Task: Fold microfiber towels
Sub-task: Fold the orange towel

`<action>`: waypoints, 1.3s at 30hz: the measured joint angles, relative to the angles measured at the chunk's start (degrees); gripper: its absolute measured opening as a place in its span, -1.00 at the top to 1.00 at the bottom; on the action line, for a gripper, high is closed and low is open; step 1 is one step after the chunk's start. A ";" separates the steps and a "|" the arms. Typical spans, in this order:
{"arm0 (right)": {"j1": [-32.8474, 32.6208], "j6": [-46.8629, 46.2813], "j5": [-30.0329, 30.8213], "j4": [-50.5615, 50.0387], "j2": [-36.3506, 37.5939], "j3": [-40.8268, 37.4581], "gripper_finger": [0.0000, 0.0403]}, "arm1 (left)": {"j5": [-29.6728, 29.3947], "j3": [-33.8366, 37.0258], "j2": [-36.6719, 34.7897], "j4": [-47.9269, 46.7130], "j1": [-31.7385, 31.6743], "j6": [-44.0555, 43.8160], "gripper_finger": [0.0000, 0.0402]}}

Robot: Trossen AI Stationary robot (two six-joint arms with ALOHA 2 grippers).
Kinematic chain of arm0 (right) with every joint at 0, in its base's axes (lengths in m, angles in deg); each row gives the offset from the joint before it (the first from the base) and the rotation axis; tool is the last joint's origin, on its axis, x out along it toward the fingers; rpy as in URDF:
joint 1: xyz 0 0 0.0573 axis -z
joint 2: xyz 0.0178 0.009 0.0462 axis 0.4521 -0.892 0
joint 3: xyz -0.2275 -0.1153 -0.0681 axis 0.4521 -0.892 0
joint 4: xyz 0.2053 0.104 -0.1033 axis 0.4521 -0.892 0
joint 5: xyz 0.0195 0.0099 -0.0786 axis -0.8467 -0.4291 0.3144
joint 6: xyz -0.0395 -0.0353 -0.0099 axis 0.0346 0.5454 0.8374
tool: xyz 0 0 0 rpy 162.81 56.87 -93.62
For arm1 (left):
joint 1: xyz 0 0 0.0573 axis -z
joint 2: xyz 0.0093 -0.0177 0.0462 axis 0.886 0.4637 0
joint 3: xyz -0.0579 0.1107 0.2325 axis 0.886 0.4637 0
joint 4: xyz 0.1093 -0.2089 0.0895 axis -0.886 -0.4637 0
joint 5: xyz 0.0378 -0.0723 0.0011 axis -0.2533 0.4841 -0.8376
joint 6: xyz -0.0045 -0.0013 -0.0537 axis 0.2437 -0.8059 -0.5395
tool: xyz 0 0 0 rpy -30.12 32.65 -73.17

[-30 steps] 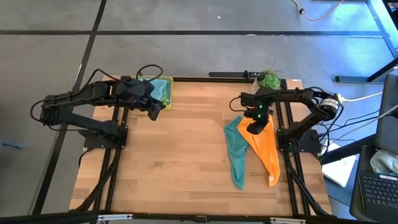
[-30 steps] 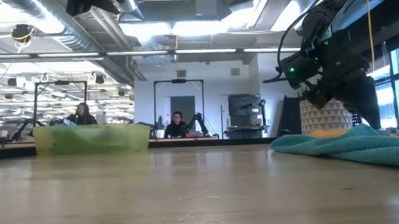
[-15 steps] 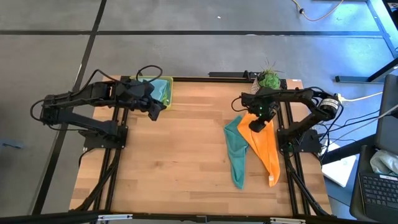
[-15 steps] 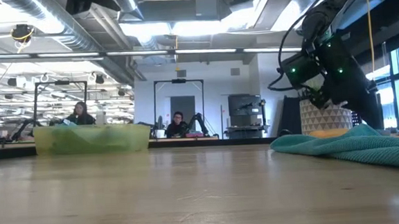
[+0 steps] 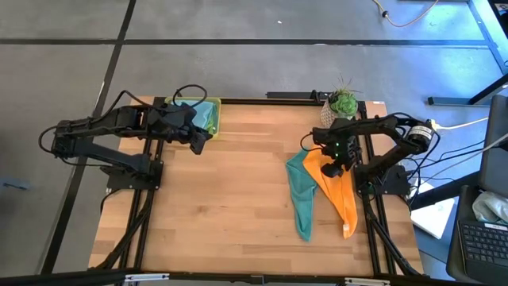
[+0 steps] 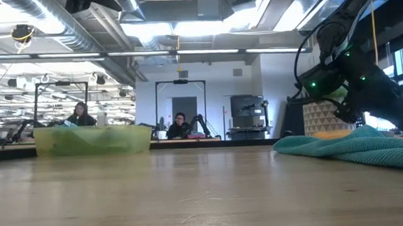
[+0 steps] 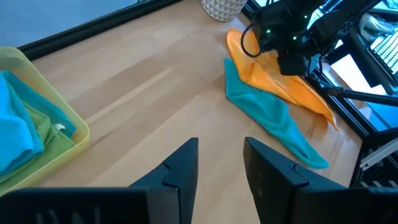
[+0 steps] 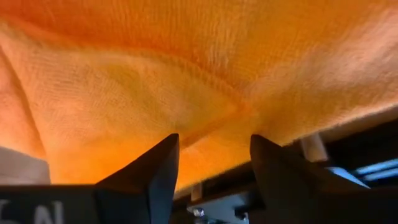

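R gripper (image 5: pixel 340 163) fingers apart, empty, over orange towel (image 5: pixel 340 193) at 3 o'clock; teal towel (image 5: pixel 302 199) beside. L gripper (image 7: pixel 219 163) part-open, empty, by tray (image 5: pixel 208 119) at 11.

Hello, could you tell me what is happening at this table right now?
The right gripper hangs open just above the orange towel, which lies crumpled on the table beside the teal towel. Neither is folded yet. The left gripper waits near the yellow-green tray, holding nothing; the tray holds a blue and a green towel.
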 joint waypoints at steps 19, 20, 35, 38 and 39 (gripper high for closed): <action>0.02 -4.25 -0.44 5.19 0.04 0.06 0.36 | 0.00 0.00 0.00 -0.01 -0.02 0.36 0.40; 0.02 -4.21 -0.42 4.69 0.04 0.13 0.39 | 0.01 0.00 0.00 -0.02 -0.04 0.44 0.40; 0.02 -2.58 1.09 2.99 0.04 3.81 0.44 | 0.06 0.00 0.00 -0.02 -0.03 0.46 0.40; 0.00 -2.32 1.09 3.23 0.04 3.53 0.49 | 0.06 0.00 0.00 -0.04 -0.03 0.61 0.40; 0.00 -1.71 1.09 3.18 0.04 3.33 0.52 | 0.06 0.00 0.00 -0.04 -0.02 0.61 0.40</action>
